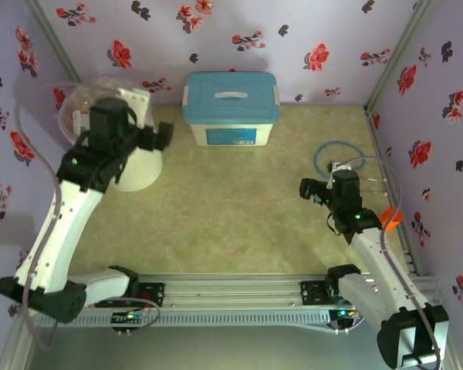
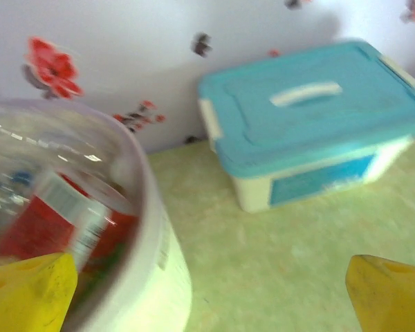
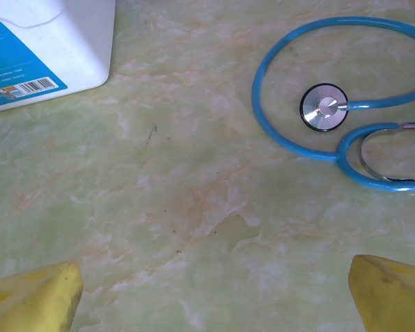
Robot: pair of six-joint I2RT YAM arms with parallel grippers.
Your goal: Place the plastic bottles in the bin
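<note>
Bin (image 2: 162,277): smooth white plastic, and I see a faint gloss; lower left of the left wrist view.
Bottles (image 2: 55,214): clear shiny plastic.
Box (image 2: 318,181): smooth white plastic; lid (image 2: 311,117) light blue, satin.
Table (image 3: 194,207): marbled green, reads smooth and low-sheen to me.
Stethoscope (image 3: 324,107): blue rubbery tubing, polished metal disc, upper right.

On the left wrist feed the bottles (image 2: 34,228) inside the bin (image 2: 166,277) are a blur; I can't count them. Overhead, my left arm (image 1: 65,216) hides most of the bin's mouth. The right wrist feed crops the stethoscope (image 3: 324,107) and storage box (image 3: 48,34).
</note>
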